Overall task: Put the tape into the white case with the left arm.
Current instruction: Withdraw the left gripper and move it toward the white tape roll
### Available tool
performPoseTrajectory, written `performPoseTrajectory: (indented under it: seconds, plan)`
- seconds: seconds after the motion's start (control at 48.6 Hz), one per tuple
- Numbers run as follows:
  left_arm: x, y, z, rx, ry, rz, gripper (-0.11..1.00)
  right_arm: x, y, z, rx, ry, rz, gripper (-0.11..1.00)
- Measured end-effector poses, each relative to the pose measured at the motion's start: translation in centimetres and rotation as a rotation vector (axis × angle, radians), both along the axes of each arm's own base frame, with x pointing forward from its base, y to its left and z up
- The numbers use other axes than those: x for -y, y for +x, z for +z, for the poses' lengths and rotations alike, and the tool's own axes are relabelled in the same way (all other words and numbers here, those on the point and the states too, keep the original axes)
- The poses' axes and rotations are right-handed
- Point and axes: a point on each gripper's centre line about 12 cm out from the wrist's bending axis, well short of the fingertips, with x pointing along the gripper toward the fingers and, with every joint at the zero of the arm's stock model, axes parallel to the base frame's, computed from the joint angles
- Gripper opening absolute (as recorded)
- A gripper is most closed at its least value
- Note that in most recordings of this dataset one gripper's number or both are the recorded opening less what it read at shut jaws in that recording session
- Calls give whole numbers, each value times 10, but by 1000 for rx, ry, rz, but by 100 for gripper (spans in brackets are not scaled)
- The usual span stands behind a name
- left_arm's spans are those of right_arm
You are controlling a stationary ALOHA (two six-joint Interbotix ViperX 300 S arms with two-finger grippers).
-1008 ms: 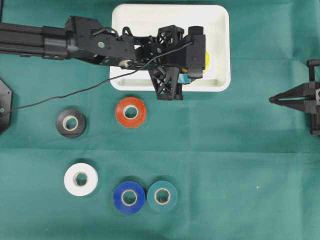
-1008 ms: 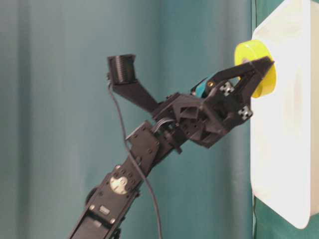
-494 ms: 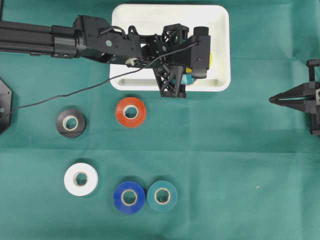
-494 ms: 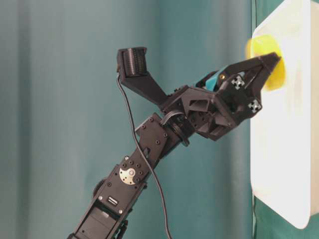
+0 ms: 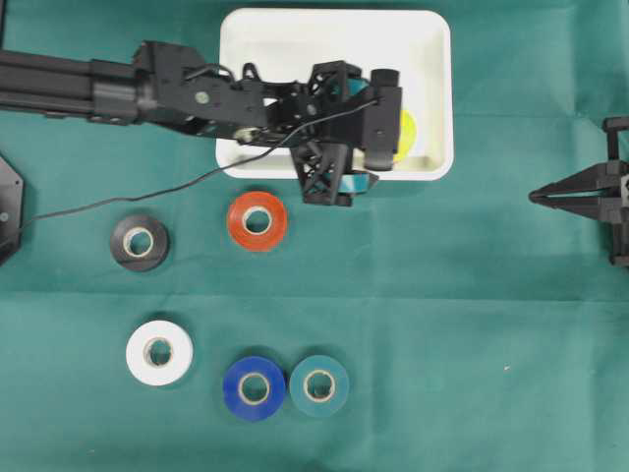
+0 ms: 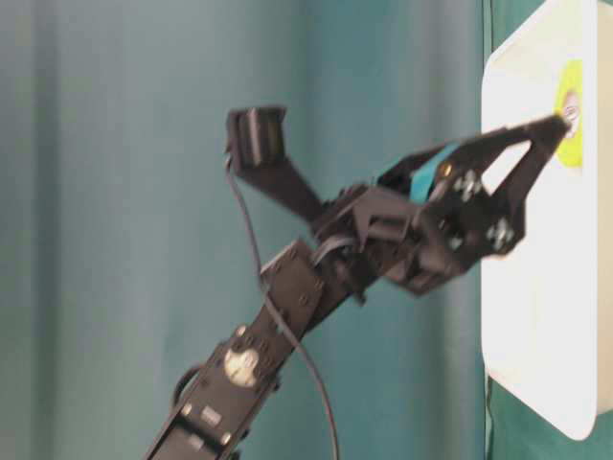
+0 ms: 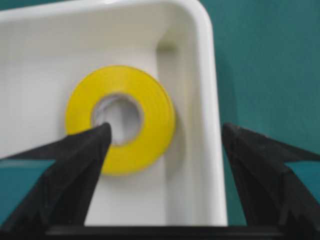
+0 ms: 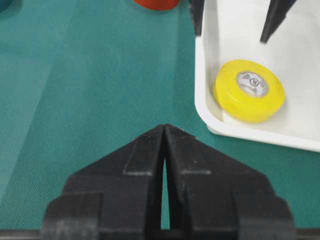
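Left of the table, on the green cloth: a black tape roll and below it a white tape roll, both lying flat and well apart. Further right, an orange tape roll lies just below the white case; a blue tape roll and a teal tape roll sit side by side, touching or nearly so.

The left arm reaches in from the left edge across the case's lower rim. The left gripper stands with its jaws spread wide and holds nothing: one finger tip overlaps the roll's inner hole in the wrist view, the other lies outside the case's wall.

The yellow tape roll lies flat on the floor of the case, near its right wall and lower corner, free of the fingers.

Far right, the right gripper hangs over bare cloth, jaws closed together, empty, well apart from the case.
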Motion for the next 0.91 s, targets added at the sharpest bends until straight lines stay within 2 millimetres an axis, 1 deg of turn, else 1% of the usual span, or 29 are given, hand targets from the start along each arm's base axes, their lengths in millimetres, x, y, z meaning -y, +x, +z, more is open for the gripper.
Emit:
performPoseTrajectory:
  seconds: [0.144, 0.35, 0.658, 0.905]
  plan:
    - [3, -19, 11, 4, 2, -3, 90, 0, 0, 0, 2, 0, 0, -9]
    - [18, -47, 24, 9, 0, -25, 90, 0, 0, 0, 3, -2, 1, -9]
    - [46, -90, 31, 0, -3, -81, 90, 0, 0, 0, 3, 0, 0, -9]
    - [56, -124, 34, 2, -22, -83, 90, 0, -1, -1, 2, 0, 0, -9]
